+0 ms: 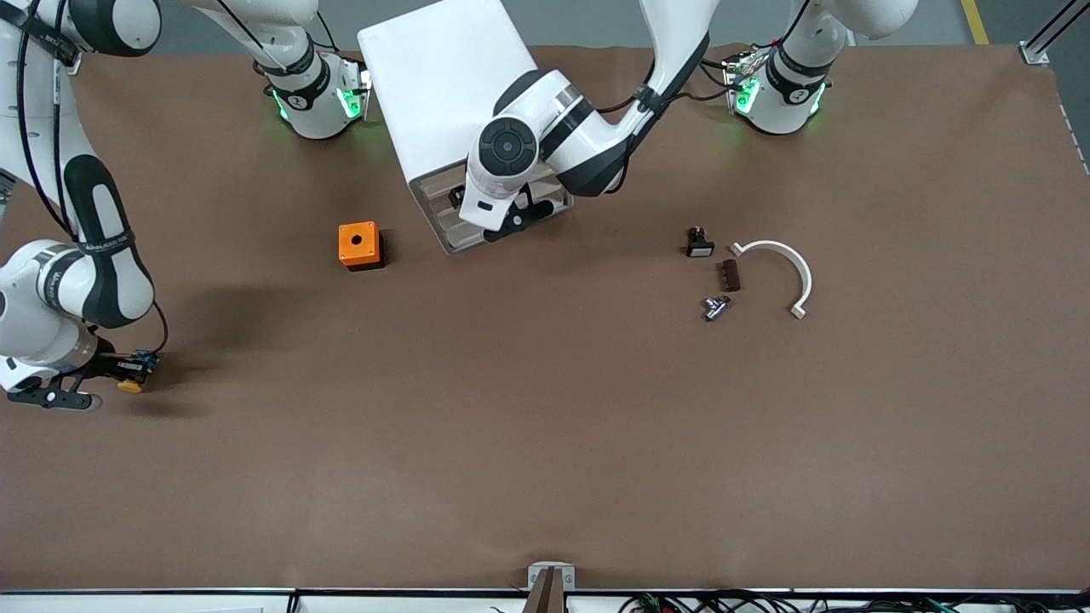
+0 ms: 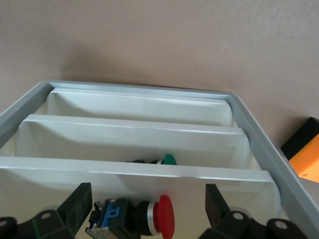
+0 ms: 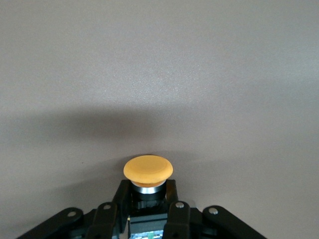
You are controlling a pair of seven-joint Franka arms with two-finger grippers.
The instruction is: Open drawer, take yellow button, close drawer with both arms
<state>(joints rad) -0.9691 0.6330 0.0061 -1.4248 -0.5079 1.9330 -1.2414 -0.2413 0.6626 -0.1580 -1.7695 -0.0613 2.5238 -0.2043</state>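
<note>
The left arm's white forearm covers much of the white boxy cabinet's open front. A green-capped button hides under a drawer front. The red-capped button runs off frame.

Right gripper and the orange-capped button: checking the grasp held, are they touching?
Touching. The right wrist view shows the right gripper with its fingers pressed against the button on both sides.

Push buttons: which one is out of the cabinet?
The orange-capped button, between the right gripper's fingers at the table's right-arm end. The red-capped and green-capped ones lie in drawers.
</note>
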